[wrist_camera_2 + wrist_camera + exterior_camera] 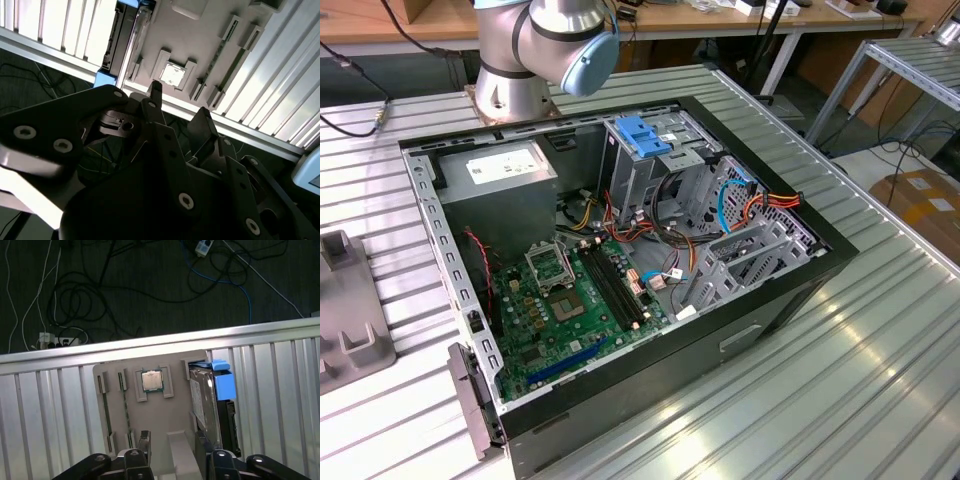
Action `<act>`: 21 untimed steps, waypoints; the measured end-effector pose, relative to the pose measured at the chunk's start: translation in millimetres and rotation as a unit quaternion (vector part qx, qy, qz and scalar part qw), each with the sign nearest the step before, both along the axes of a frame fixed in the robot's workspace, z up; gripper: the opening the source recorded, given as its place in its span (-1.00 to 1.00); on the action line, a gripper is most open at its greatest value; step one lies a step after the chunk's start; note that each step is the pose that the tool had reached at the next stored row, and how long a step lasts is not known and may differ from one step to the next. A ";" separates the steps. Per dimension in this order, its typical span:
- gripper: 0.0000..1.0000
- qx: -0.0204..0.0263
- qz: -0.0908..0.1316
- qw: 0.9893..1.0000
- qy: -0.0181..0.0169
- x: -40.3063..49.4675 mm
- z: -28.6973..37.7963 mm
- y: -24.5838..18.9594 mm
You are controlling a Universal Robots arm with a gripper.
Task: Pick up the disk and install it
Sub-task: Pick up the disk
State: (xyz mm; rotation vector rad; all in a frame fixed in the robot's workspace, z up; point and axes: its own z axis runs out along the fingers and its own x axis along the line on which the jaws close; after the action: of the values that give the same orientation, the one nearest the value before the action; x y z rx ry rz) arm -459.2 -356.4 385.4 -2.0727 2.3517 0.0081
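The disk (205, 402), grey metal with a bright blue carrier rail, stands on edge in a slot of the grey parts tray (170, 412). The second wrist view has the disk (120, 37) at the tray's (200, 35) edge, its blue rail end peeking out below. My gripper (172, 442) hovers over the tray, open, with nothing between its black fingers (144, 440). The disk lies just beside one finger, outside the gap. In the second wrist view the gripper (179, 107) points at the tray from above.
The tray also holds a processor chip (151, 380) and memory sticks (103, 410). An open computer case (620, 260) sits on the ribbed metal table (840, 380), with a drive bay topped by a blue bracket (645, 135). The tray's corner (350, 310) is at the exterior view's left. Cables lie on the floor (75, 300).
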 end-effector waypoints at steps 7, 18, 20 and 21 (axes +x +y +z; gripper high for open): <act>-0.04 0.000 0.000 1.000 0.000 -0.7 -2.3 3.7; -0.04 0.000 0.000 1.000 0.000 -1.4 -6.0 4.3; -0.04 0.000 0.000 1.000 0.000 -1.5 -6.4 4.3; -0.04 0.000 0.000 1.000 0.000 -1.5 -6.6 4.3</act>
State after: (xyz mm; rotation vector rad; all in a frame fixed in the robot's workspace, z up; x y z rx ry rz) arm -460.7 -352.1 378.8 -2.0726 2.3514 0.0089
